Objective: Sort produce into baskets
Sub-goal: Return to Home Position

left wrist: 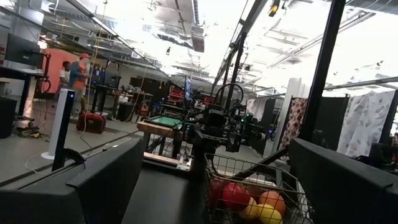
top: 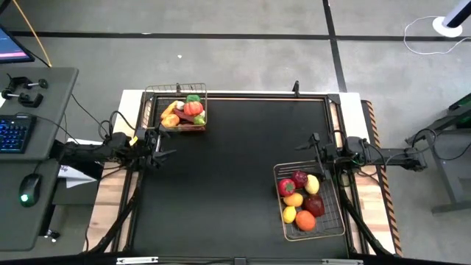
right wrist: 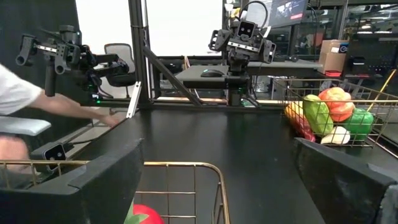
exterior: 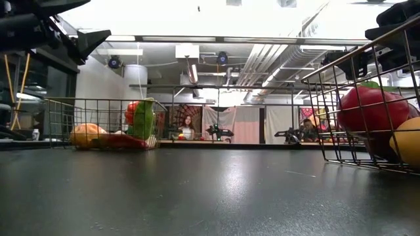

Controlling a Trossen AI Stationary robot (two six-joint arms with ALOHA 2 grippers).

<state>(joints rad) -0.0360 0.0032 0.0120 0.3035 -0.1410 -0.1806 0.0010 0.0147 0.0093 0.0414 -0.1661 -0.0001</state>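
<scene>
Two wire baskets stand on the black table top. The far-left basket [top: 175,89] holds a green pepper [top: 193,99], an orange piece [top: 193,108], a carrot and white garlic [right wrist: 336,135]. The near-right basket [top: 333,221] holds red apples [top: 286,187], yellow lemons [top: 312,183] and an orange [top: 305,220]. My left gripper [top: 168,149] hovers open at the table's left edge, just nearer than the far-left basket. My right gripper [top: 316,151] hovers open at the right edge, just beyond the near-right basket. Both hold nothing and point toward each other.
A wide bare stretch of black table [top: 235,169] lies between the two arms. A raised frame [top: 243,96] borders the table. A desk with keyboard and mouse [top: 28,188] stands left of the table. A person's sleeve and arm [right wrist: 37,106] show beyond the table's edge.
</scene>
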